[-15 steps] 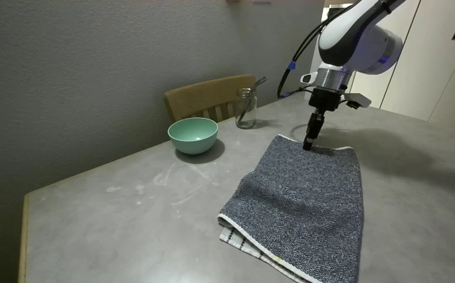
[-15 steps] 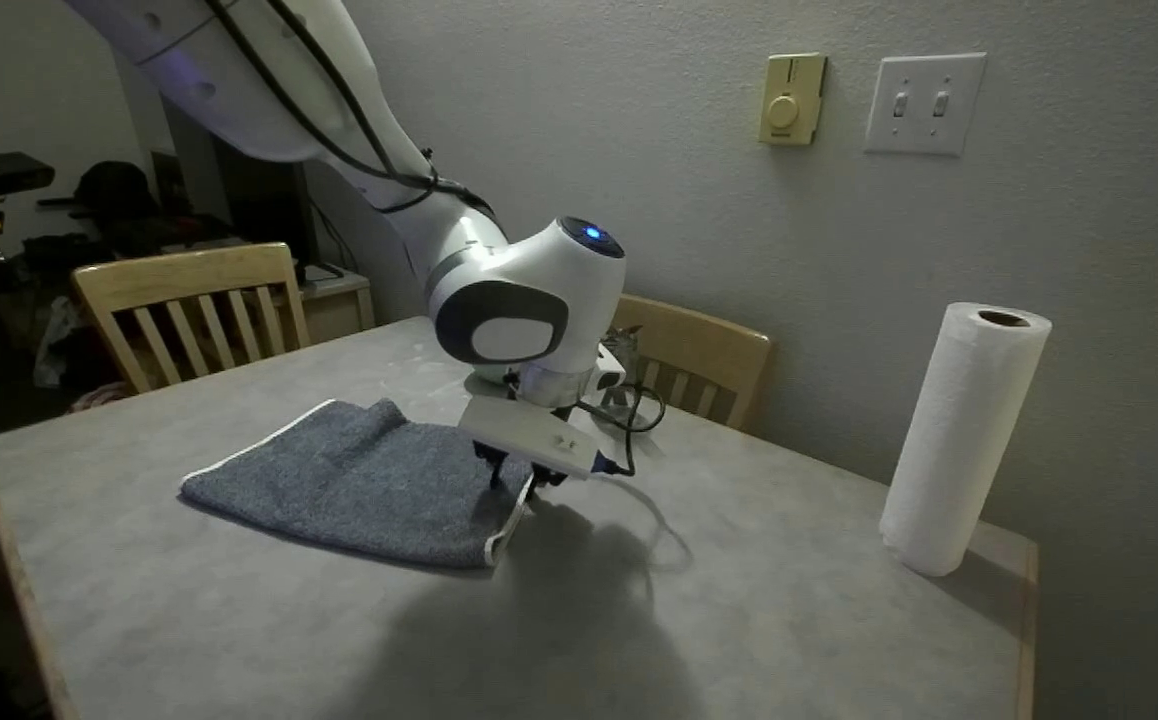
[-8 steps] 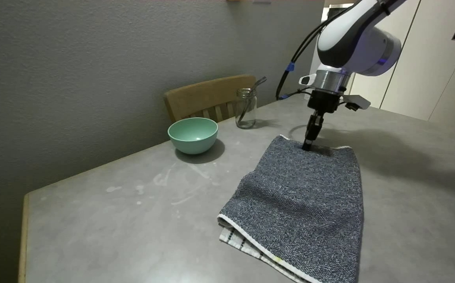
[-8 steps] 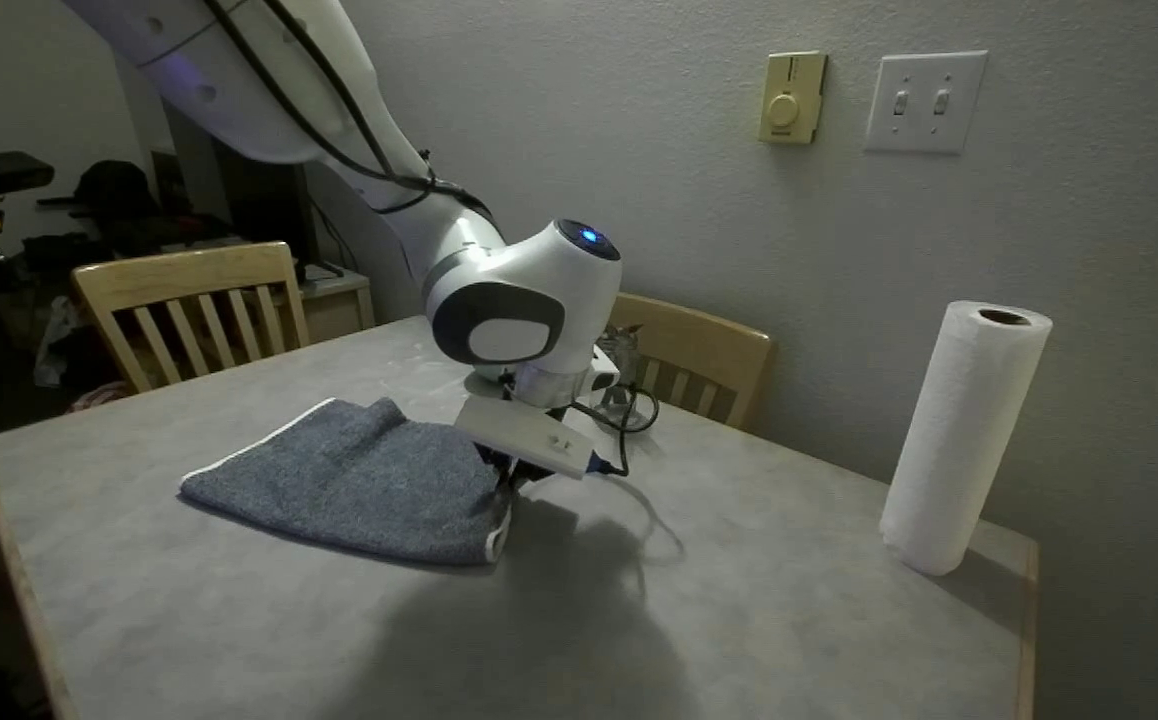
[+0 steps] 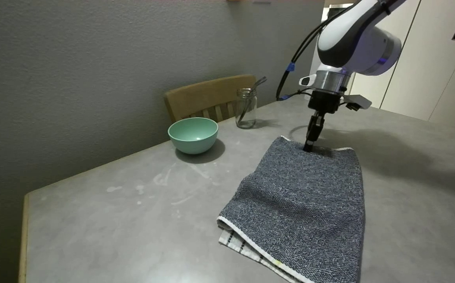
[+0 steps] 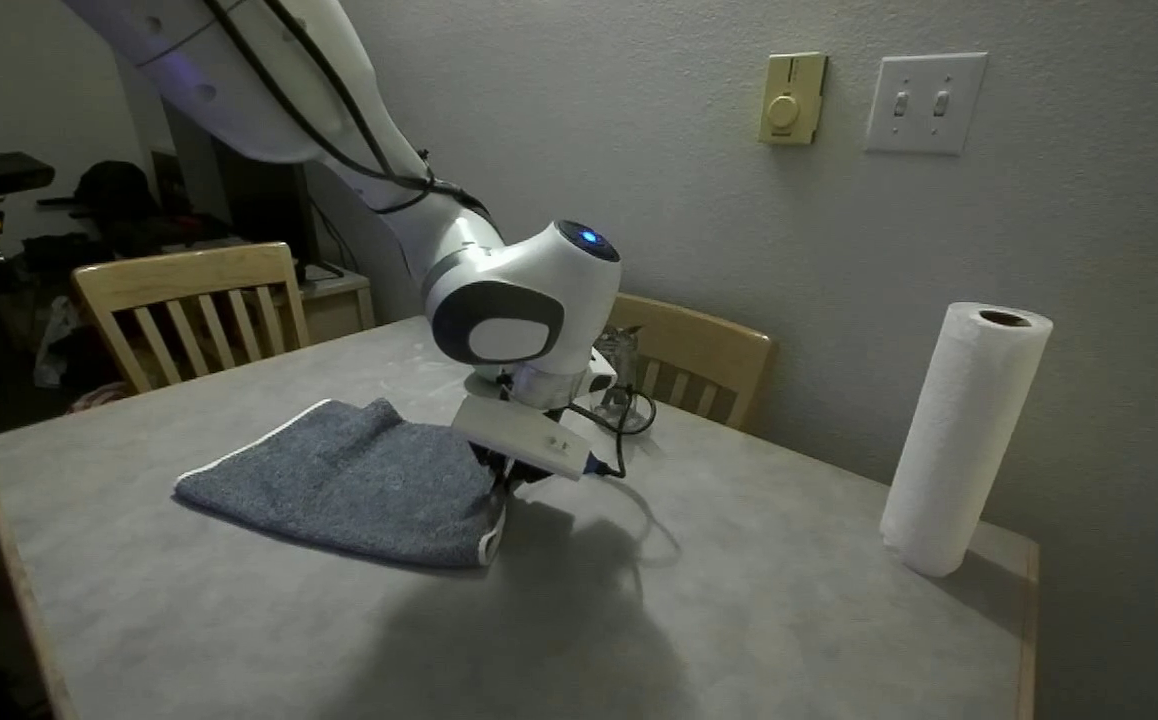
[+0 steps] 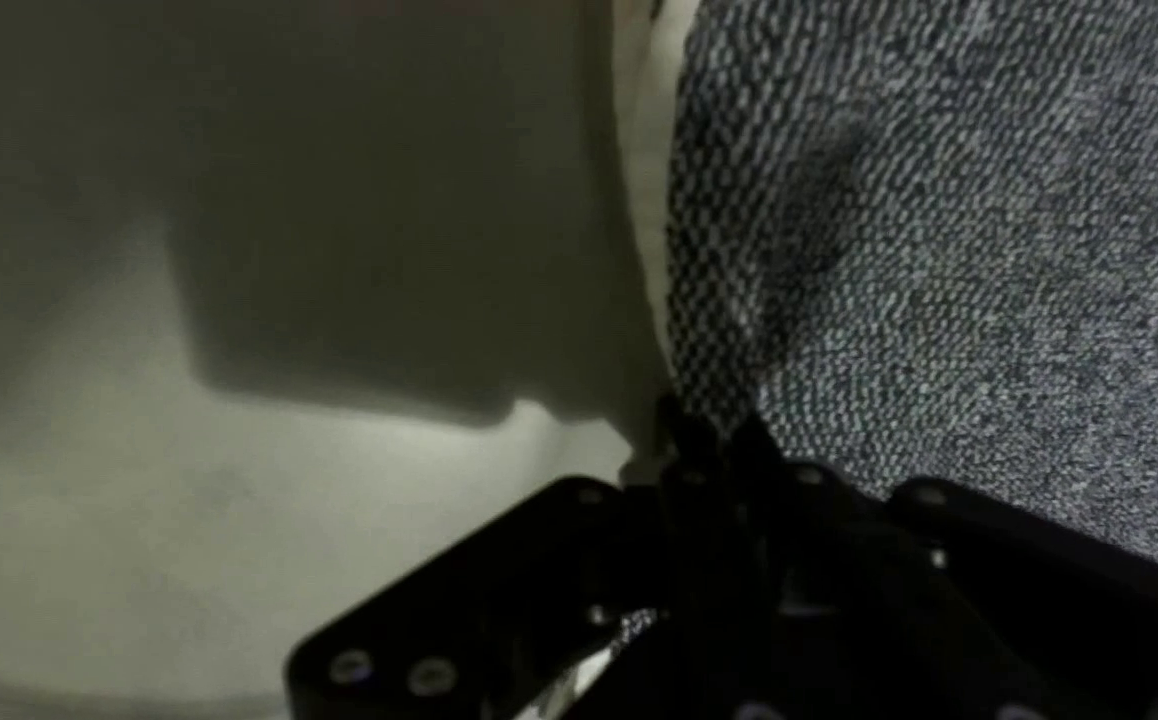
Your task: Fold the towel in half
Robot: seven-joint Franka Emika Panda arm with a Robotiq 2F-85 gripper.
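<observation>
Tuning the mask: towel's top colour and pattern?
The towel is speckled dark grey; best in an exterior view.

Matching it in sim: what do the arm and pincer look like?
Arm: white, rounded, with dark panels, a glowing blue light and a silver collar. Black cables with blue bands run outside it. Pincer: black, tapering, with pale screw heads; a flat pale-grey box is mounted near it.

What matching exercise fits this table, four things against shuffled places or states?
Things:
1. dark grey rectangular cloth towel
2. round green bowl
3. clear glass jar
4. white paper-towel roll

States:
A. seen below the white light-switch plate
B. gripped at one edge by the black end effector
C. holds thin grey utensils
D. open side up, nothing seen inside

Pairs: 1-B; 2-D; 3-C; 4-A
</observation>
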